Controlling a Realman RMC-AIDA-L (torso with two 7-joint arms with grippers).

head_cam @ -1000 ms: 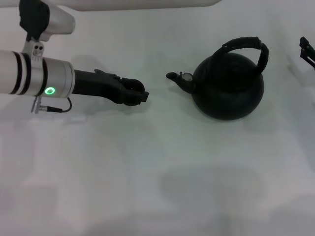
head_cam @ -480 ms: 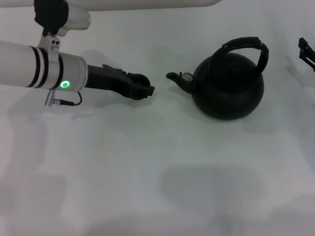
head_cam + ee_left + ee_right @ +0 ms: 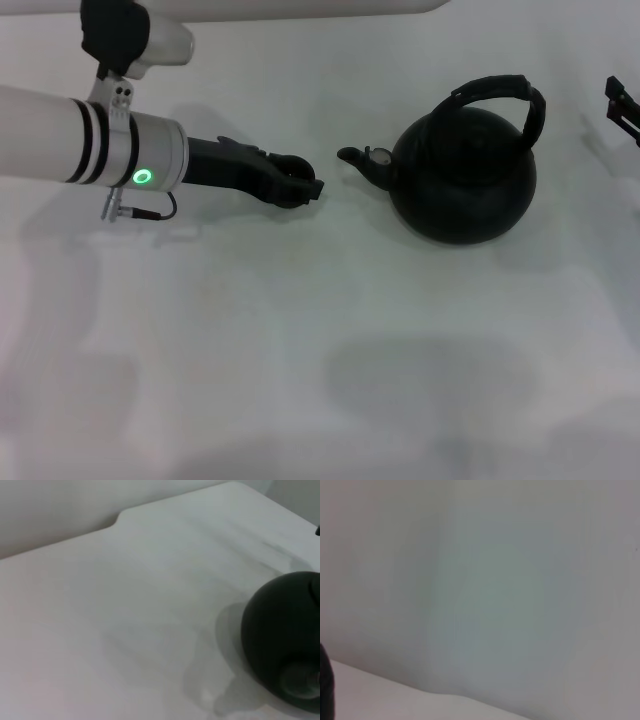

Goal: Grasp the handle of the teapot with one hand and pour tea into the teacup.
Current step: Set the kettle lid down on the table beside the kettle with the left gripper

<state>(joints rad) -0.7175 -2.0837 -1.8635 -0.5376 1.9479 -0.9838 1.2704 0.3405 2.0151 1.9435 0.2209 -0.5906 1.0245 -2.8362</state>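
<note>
The black round teapot [image 3: 462, 175] stands right of centre on the white table, its spout pointing left and its arched handle [image 3: 500, 92] rising free above it. My left gripper [image 3: 300, 185] reaches in from the left, low over the table and a short way left of the spout. It is shut on a small round dark teacup [image 3: 290, 170]. The left wrist view shows the teapot's body [image 3: 282, 635] close by. Only a dark tip of my right gripper [image 3: 622, 105] shows at the far right edge, away from the handle.
The white table [image 3: 330, 350] spreads out in front of the teapot with only shadows on it. A pale wall [image 3: 485, 580] fills the right wrist view above the table's edge.
My left gripper has carried the teacup to the right, closer to the spout. The teapot and the right arm have stayed put.
</note>
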